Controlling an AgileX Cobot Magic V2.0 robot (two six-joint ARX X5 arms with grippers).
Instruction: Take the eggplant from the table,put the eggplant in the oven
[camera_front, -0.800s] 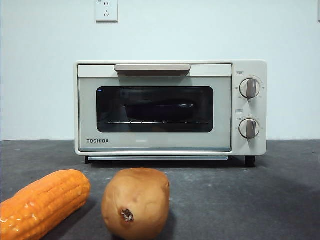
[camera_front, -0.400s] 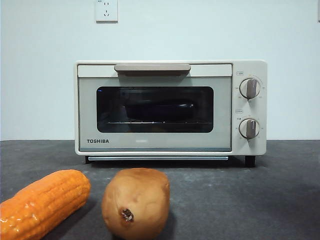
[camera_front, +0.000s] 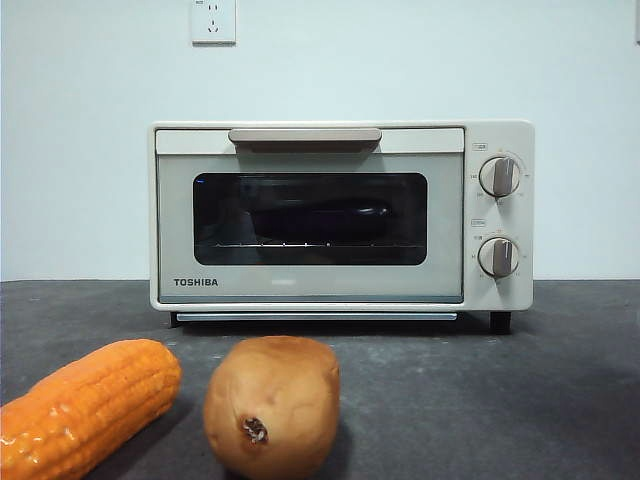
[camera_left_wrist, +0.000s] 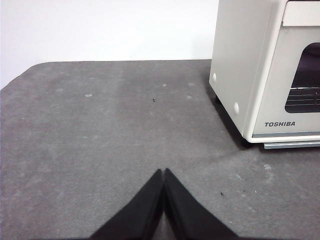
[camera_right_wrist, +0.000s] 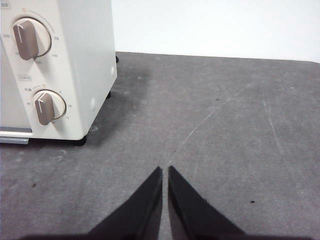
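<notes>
The eggplant (camera_front: 318, 218) shows only as a dark, glossy oval behind the glass of the oven (camera_front: 340, 215), resting on the rack; the door is shut. Judging by that, the putting-in looks done and nothing remains but for the arms to wait. Nearer the camera on the worktop (camera_front: 480, 400) lie a potato (camera_front: 272, 405) and a corn cob (camera_front: 85, 405), apart from each other. The left claw (camera_left_wrist: 163, 172) and right claw (camera_right_wrist: 165, 170) both hang over bare worktop beside the oven, tips together, holding nothing.

The oven (camera_front: 340, 215) door is shut, while potato (camera_front: 272, 405) and corn cob (camera_front: 85, 405) crowd the table (camera_front: 480, 390) before it.
</notes>
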